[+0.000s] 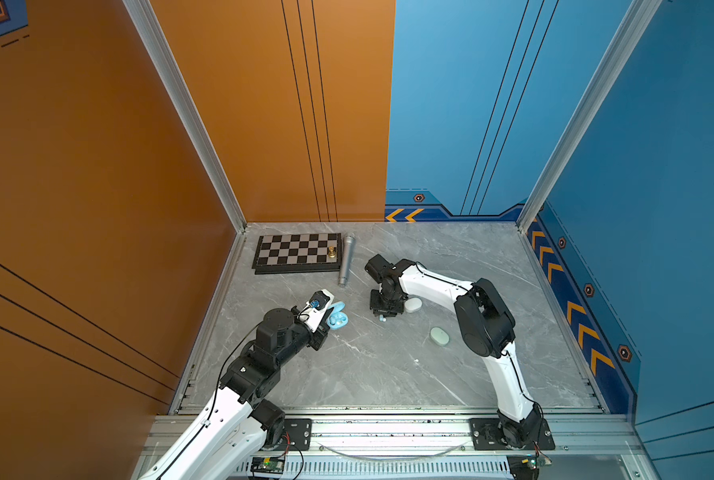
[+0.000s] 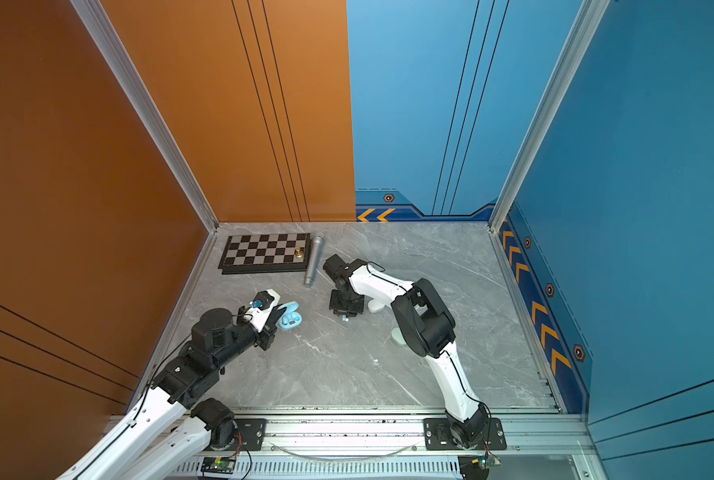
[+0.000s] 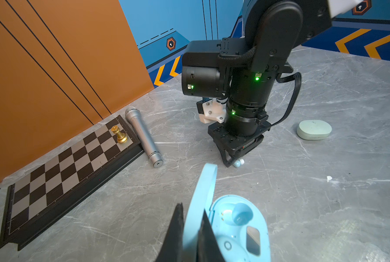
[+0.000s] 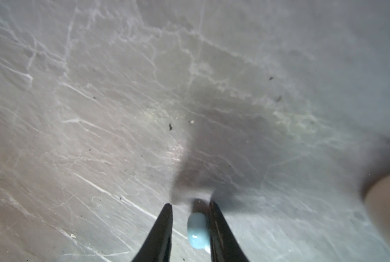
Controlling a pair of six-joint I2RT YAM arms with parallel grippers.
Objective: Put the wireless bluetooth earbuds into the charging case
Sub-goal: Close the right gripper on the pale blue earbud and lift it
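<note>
On the grey marbled table [image 1: 388, 374], mid-field: a light blue earbud [image 4: 196, 229] lies on the surface between the fingers of the right gripper [image 4: 190, 204]. The jaws stand part-open and straddle it. One finger looks to touch the bud and a gap shows at the other. Not gripped yet, by my reading.

Left gripper [image 3: 191, 211]: clamped on the raised lid [image 3: 204, 188] of the light blue charging case [image 3: 257, 217], holding it open. The case sits well apart from the bud, on the left arm's side. One well looks empty and the other appears filled, but I cannot be sure.

Handling notes (judgement):
- The bud is tiny, light, hard glossy plastic, rounded all over.
- It may squirt out of a pinch, or roll, if the fingers meet it off-centre.
- Best hold is across the widest part of the body, fingers square to it, tips low at the table.
- Light force should suffice; it looks stiff and unlikely to crush.
- Pose in the grip matters, since the well is shaped to the bud.

Pale green case [image 3: 314, 129]: closed, off to the side, not involved.
</note>
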